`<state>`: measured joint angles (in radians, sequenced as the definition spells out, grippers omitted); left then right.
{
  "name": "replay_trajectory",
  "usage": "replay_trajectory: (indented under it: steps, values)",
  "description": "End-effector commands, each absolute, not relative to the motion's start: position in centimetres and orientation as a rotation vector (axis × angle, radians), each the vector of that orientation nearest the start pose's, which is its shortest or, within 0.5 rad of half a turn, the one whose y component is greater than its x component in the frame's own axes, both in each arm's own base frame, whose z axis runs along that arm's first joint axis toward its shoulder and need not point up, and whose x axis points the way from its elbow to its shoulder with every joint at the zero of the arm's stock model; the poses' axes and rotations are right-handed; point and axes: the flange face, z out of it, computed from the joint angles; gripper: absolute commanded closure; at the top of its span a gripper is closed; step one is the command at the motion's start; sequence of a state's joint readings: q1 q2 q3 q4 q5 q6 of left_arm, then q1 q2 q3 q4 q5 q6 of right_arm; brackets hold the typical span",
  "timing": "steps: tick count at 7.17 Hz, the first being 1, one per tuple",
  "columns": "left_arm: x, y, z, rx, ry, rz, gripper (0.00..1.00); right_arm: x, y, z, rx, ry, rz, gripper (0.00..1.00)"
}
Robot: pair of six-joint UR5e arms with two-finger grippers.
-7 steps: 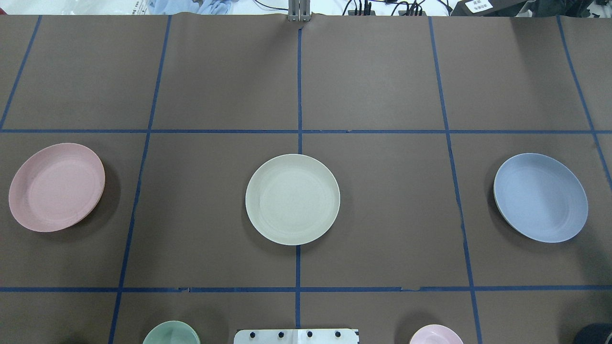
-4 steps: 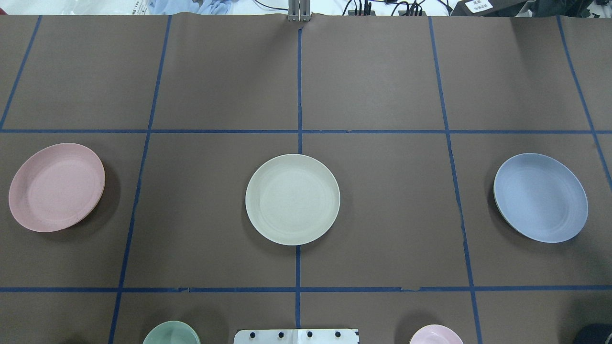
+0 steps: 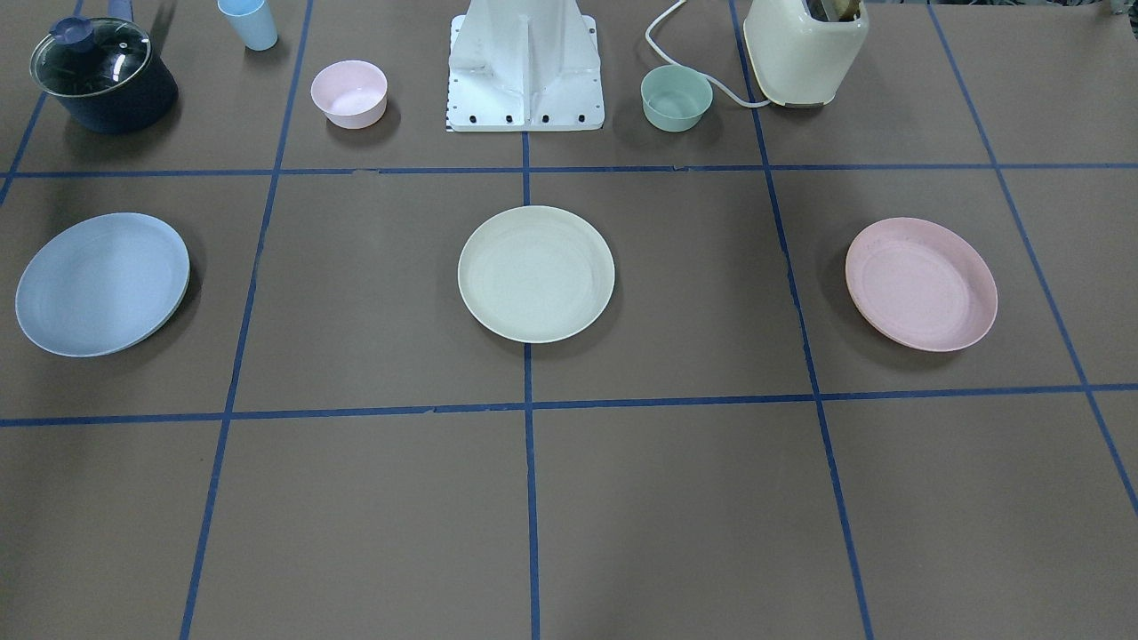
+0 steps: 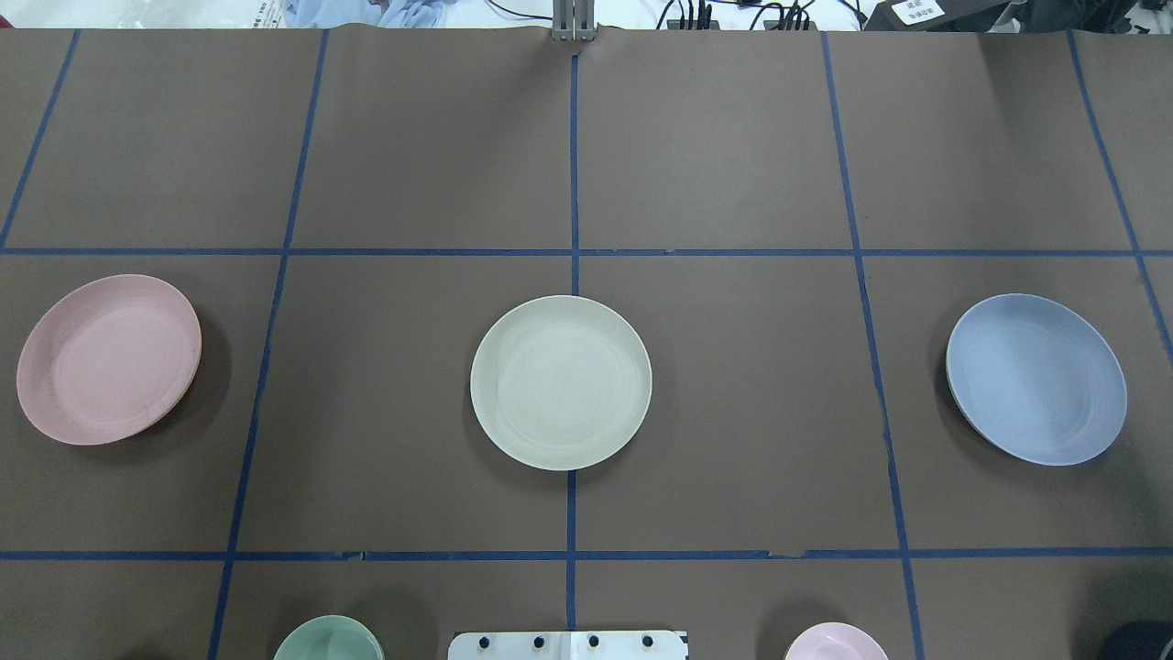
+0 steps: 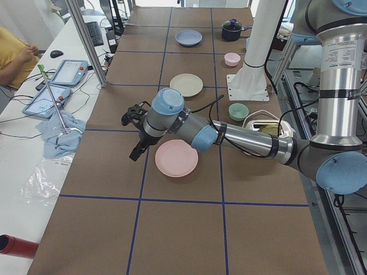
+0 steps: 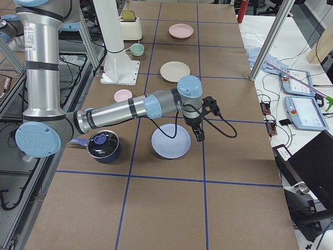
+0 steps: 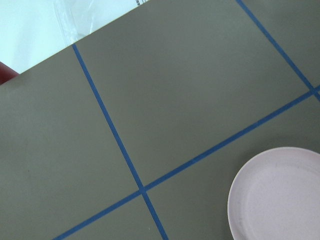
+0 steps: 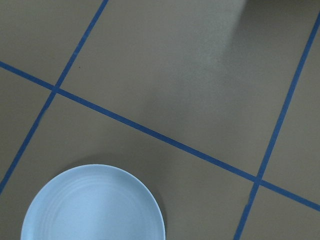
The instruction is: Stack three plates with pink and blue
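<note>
Three plates lie apart in one row across the brown worktop (image 4: pixel 733 137), which is marked into squares by blue tape lines (image 4: pixel 574 165). The pink plate (image 4: pixel 108 359) is on the robot's left, the cream plate (image 4: pixel 561 382) sits in the middle on a tape line, and the blue plate (image 4: pixel 1035 379) is on the robot's right. None is stacked on another.

The left gripper (image 5: pixel 136 152) hangs above the worktop just beside the pink plate, on the side away from the robot, and touches nothing. It shows only in the left side view, so I cannot tell how far apart its fingers stand. The right gripper (image 6: pixel 199 136) hangs likewise beside the blue plate on its far side. It appears only in the right side view, so its opening cannot be judged either. Each wrist camera catches only part of its plate at the frame's lower edge.

Near the robot's white base (image 3: pixel 524 67) stand a green bowl (image 3: pixel 677 98), a pink bowl (image 3: pixel 348 93), a cream toaster (image 3: pixel 805 49), a dark blue pot with a glass lid (image 3: pixel 102 76) and a pale blue cup (image 3: pixel 249 22). A white label (image 4: pixel 913 10) on a black object beyond the worktop's far edge carries print too small to read. No brand shows on the plates.
</note>
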<state>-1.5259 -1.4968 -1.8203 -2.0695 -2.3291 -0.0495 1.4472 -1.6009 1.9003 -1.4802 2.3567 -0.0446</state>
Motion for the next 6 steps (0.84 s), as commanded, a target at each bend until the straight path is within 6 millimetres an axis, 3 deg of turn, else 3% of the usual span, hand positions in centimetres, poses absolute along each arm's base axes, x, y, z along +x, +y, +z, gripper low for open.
replay_trajectory:
  steps: [1,3,4,6]
  values:
    - [1.0,-46.7,55.2,0.522,0.815,0.207,0.02,-2.5,-48.4,49.5,0.33,-0.825,-0.26,0.0]
    - [7.4,-44.3,63.1,0.554,0.866,0.073,0.02,-2.7,-48.4,49.3,0.346,-0.831,-0.261,0.0]
    - [10.6,-43.3,65.6,0.565,0.892,0.003,0.02,-2.7,-48.3,49.3,0.346,-0.832,-0.262,0.0]
    - [14.1,-42.1,66.9,0.529,0.895,-0.025,0.05,-2.7,-48.3,49.3,0.348,-0.834,-0.262,0.0]
